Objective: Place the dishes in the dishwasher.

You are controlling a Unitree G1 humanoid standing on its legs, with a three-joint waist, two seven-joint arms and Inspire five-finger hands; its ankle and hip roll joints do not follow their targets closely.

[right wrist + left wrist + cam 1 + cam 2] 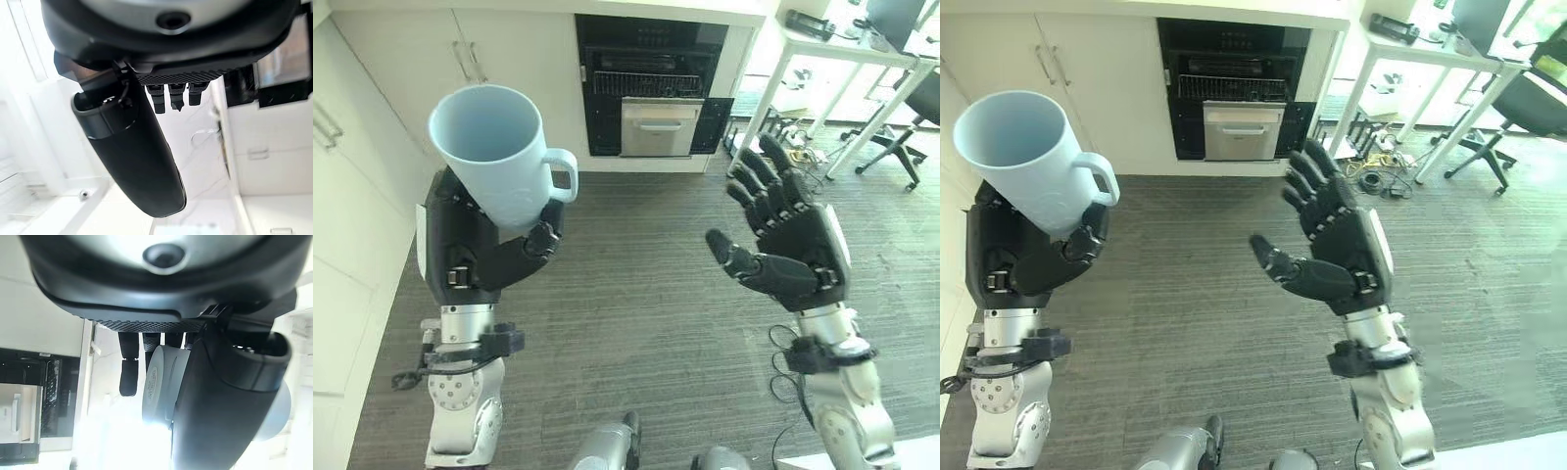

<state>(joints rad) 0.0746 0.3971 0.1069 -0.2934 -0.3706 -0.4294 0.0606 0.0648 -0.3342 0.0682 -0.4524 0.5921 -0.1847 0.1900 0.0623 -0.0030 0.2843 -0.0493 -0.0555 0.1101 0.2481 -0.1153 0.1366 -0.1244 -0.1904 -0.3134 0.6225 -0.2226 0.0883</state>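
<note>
Left eye view: pale blue mug up in left hand, fingers and thumb curled round lower body, mouth tipped up and toward robot's left, handle facing right. Right hand raised palm-in, fingers straight and spread, holding nothing. Open dishwasher in white cabinets well ahead across grey carpet, rack visible inside. Risk, as a judgement: grip sits low on a tall mug, so a jolt while walking could tip it out.

Right eye view: same scene; mug well apart from right hand. White desk and office chair off to the right, cables on floor beneath; probably a snag hazard if drifting that way.

Left wrist view: thumb across mug's base, fingertips reaching past it; hold looks partial, hence slip risk on tilting to load.

Right wrist view: thumb and short row of fingers extended, nothing between them. Free hand could knock dishwasher door or rack on approach.
</note>
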